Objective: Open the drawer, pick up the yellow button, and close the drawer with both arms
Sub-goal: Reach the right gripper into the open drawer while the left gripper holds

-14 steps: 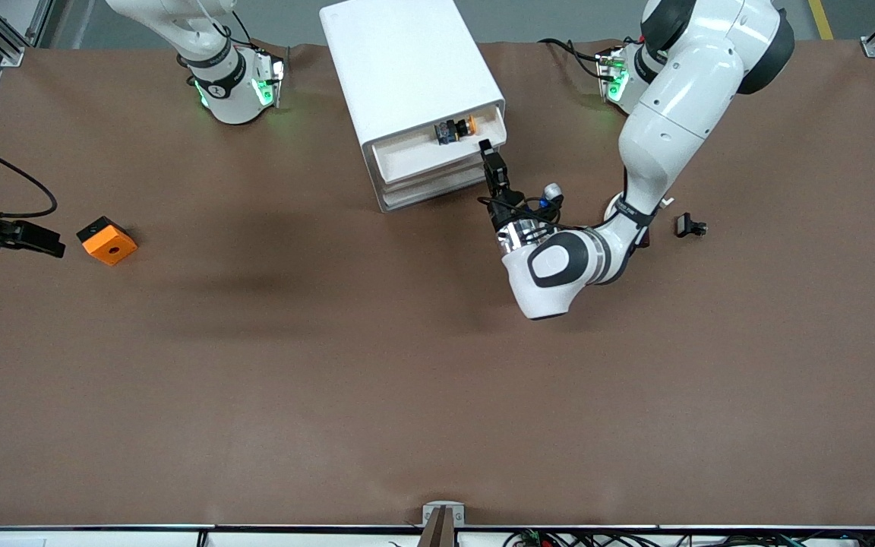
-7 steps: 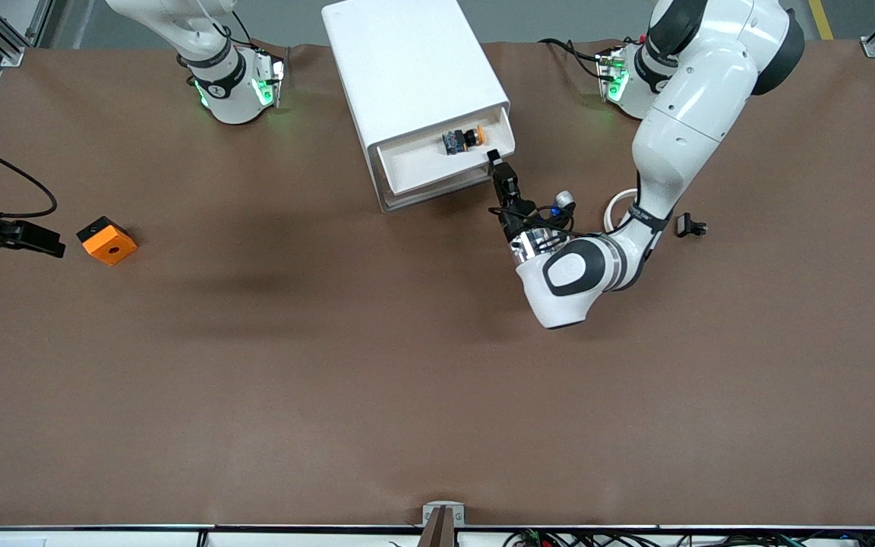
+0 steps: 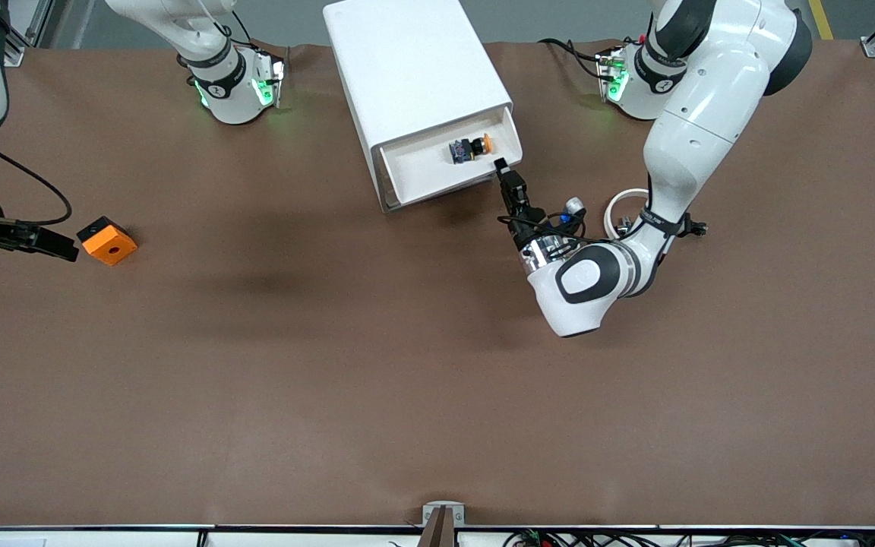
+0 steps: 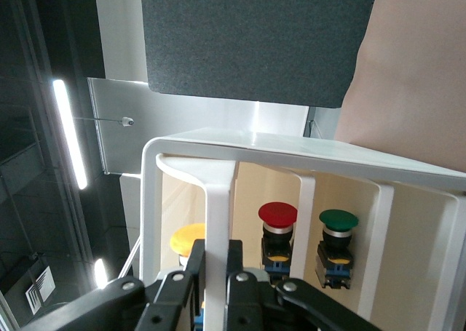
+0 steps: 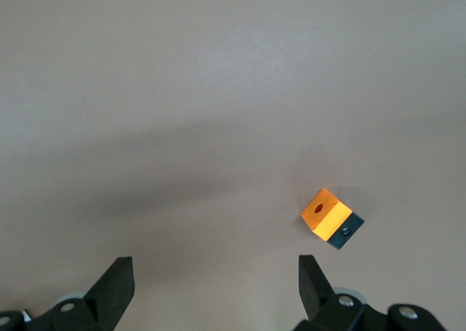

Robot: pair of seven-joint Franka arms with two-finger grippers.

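Observation:
The white cabinet [image 3: 407, 68] stands at the robots' edge of the table. Its top drawer [image 3: 426, 169] is pulled out toward the front camera. The button [image 3: 472, 147], with an orange-yellow cap and black-and-blue body, lies in the drawer. My left gripper [image 3: 500, 164] is shut on the drawer's front lip [image 4: 218, 200]. The left wrist view shows the yellow cap [image 4: 186, 238] past my gripper [image 4: 216, 257]. My right gripper [image 3: 58, 247] is open and empty over the table at the right arm's end, and its fingers [image 5: 116, 284] show in the right wrist view.
An orange cube with a round hole [image 3: 107, 240] lies beside my right gripper and also shows in the right wrist view [image 5: 325, 213]. A red button [image 4: 278, 214] and a green button [image 4: 338, 220] sit in lower drawers. A white ring [image 3: 623, 203] lies under the left forearm.
The drawer has slid farther out toward the front camera, with my left gripper clamped on its lip and moving with it. My right gripper has shifted slightly.

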